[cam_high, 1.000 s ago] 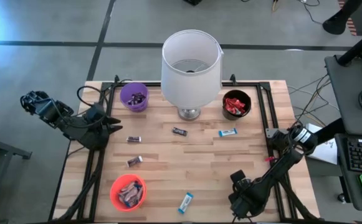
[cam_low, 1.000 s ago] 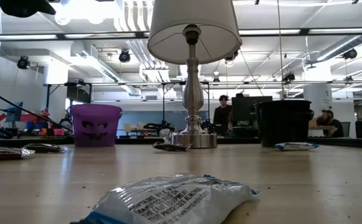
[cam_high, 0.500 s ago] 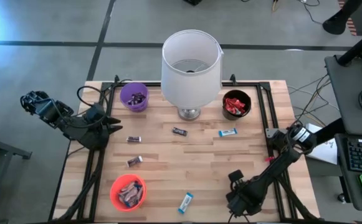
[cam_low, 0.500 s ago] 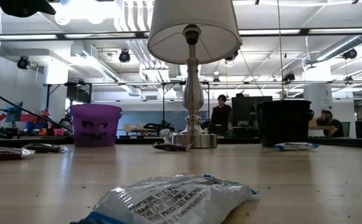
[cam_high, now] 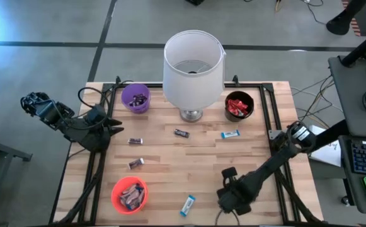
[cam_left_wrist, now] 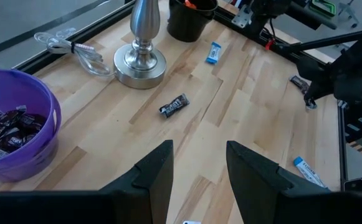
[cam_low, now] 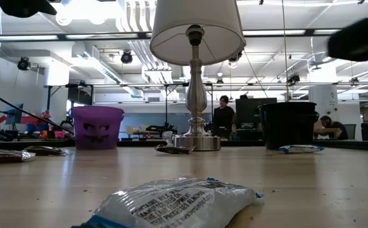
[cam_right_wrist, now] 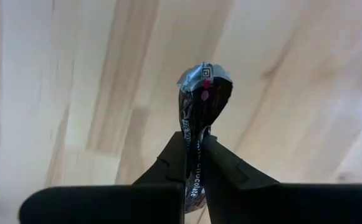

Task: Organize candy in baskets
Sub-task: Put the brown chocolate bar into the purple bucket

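One dark-wrapped candy bar [cam_right_wrist: 200,99] was pinched between our right gripper [cam_right_wrist: 195,155] fingers, which had snapped shut within the last second and lifted it clear of the tabletop [cam_high: 201,164] near the front edge. That arm had also swung left, toward the blue-and-white bar [cam_high: 187,204]. We judged a carry to the purple basket [cam_high: 135,98] came next, where similar dark bars lay. Our left gripper [cam_left_wrist: 196,165] waited part open and empty beside that basket.
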